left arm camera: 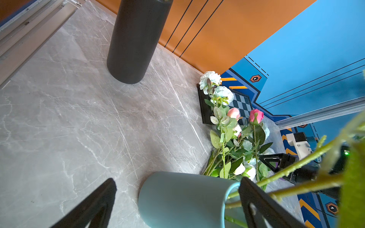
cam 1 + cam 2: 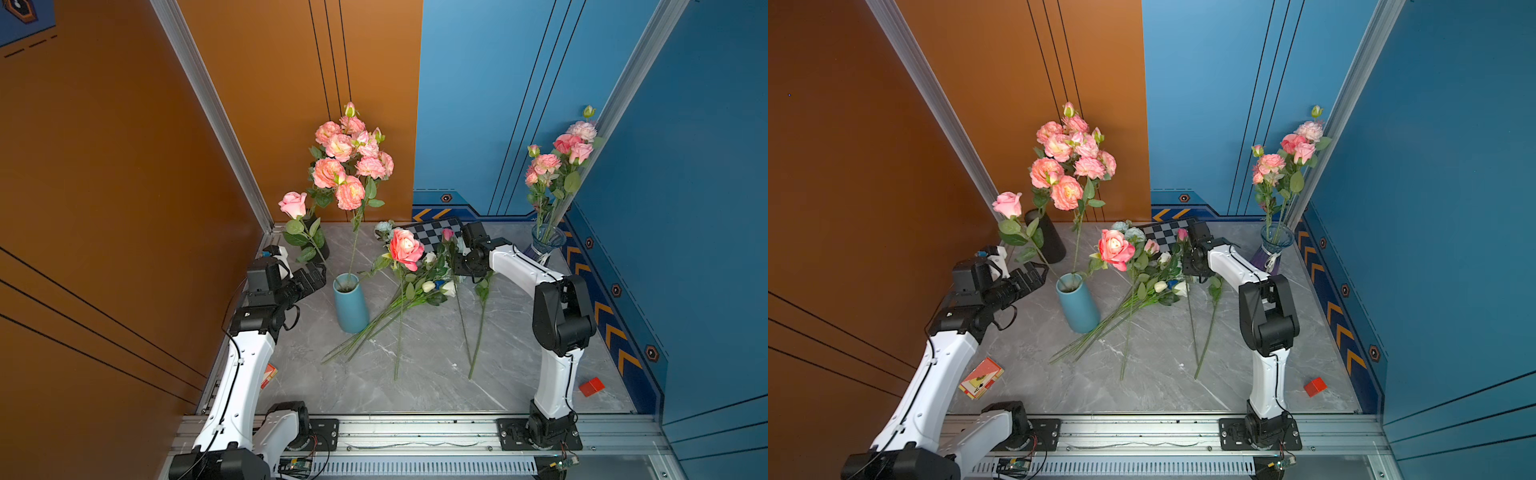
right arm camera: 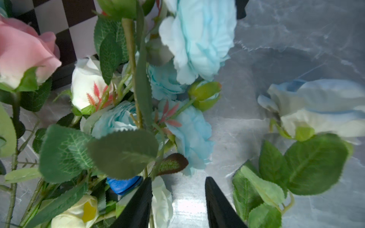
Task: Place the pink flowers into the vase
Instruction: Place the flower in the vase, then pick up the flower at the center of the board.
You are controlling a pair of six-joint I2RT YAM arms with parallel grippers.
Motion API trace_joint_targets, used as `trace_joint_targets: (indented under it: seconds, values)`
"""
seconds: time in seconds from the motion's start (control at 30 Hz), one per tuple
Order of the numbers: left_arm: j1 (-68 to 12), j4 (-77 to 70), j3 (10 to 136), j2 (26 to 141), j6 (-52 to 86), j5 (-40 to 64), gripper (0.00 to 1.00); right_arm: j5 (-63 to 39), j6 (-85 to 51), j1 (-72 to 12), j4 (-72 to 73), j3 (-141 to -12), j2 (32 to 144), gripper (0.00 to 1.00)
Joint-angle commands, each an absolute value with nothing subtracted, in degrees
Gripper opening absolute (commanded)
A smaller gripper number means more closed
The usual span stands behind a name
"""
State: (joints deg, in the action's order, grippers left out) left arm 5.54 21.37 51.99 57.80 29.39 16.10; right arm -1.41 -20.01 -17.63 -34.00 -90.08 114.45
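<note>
Two stems of pink flowers [image 2: 350,193] stand in the blue vase [image 2: 351,307] just beside my left gripper [image 2: 319,276], spread wide. My right gripper [image 3: 177,178] is parted just above the lying flowers; another pink rose [image 3: 23,53] lies beside it among pale blue blooms [image 3: 197,39].

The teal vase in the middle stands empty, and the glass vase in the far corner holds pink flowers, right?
Not quite. The teal vase is not empty: in both top views two green stems rise from its mouth, carrying a pink rose and a cluster of peach-pink blooms. The glass vase in the far corner does hold pink flowers.
</note>
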Motion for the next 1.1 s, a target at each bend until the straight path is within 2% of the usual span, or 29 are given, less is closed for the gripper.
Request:
trace_joint_targets:
  seconds: [0.0,0.2,0.47,0.73,0.9,1.07]
  values:
    - [5.1,21.2,51.1,58.2,27.9,16.3,0.99,-3.2,-20.5,-18.5,-35.4,-90.3,114.2,0.46]
    - [4.9,21.2,51.0,58.4,27.6,16.2,0.99,-4.0,-20.7,-19.2,-35.4,-90.1,114.7,0.45]
    - [4.7,21.2,50.8,58.3,27.6,16.2,0.99,-4.0,-21.5,-19.8,-35.5,-89.2,116.1,0.29]
    - [4.5,21.2,50.9,58.3,27.6,16.2,0.99,-3.7,-21.7,-20.2,-35.9,-88.5,116.0,0.23]
    - [4.6,21.2,50.9,58.1,27.6,16.1,0.99,-3.8,-21.8,-20.0,-36.2,-88.5,116.1,0.11]
    - [4.5,21.2,50.8,58.0,27.6,16.1,0.99,-4.0,-22.1,-20.0,-37.7,-89.5,112.8,0.08]
